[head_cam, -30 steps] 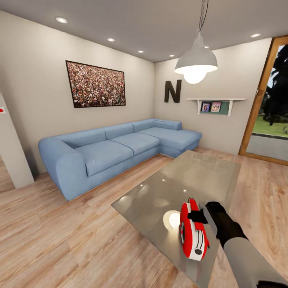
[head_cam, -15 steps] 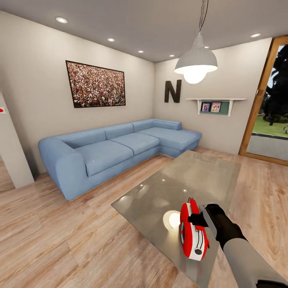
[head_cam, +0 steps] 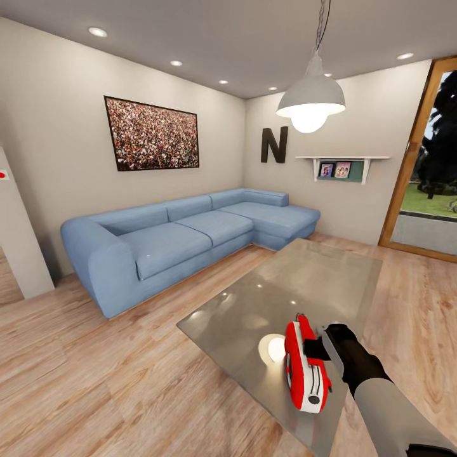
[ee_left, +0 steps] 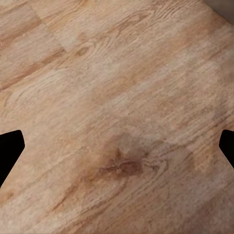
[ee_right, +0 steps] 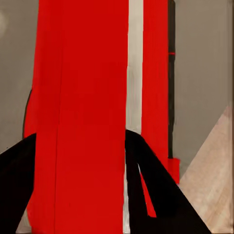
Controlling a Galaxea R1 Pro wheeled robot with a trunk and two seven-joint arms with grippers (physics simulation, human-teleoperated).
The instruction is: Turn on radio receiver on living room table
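Observation:
The glossy red radio receiver [head_cam: 306, 371] stands on its edge near the front corner of the grey glass coffee table [head_cam: 304, 279], its round dial facing left. My right gripper [head_cam: 317, 348] reaches in from the right and is shut on the radio's upper part. In the right wrist view the radio [ee_right: 83, 97] runs between the black fingers [ee_right: 14, 190], above the grey table top [ee_right: 204, 73]. My left gripper [ee_left: 117, 146] is open over bare wood floor, with nothing between its fingers.
A long blue L-shaped sofa [head_cam: 184, 235] stands behind and left of the table. A white pendant lamp [head_cam: 311, 98] hangs above the table. A white partition [head_cam: 19, 241] is at the far left, a glass door [head_cam: 431, 184] at the right. Wood floor [head_cam: 95, 368] surrounds the table.
The radio and my right gripper have edged very slightly to the left. Everything else stands as before.

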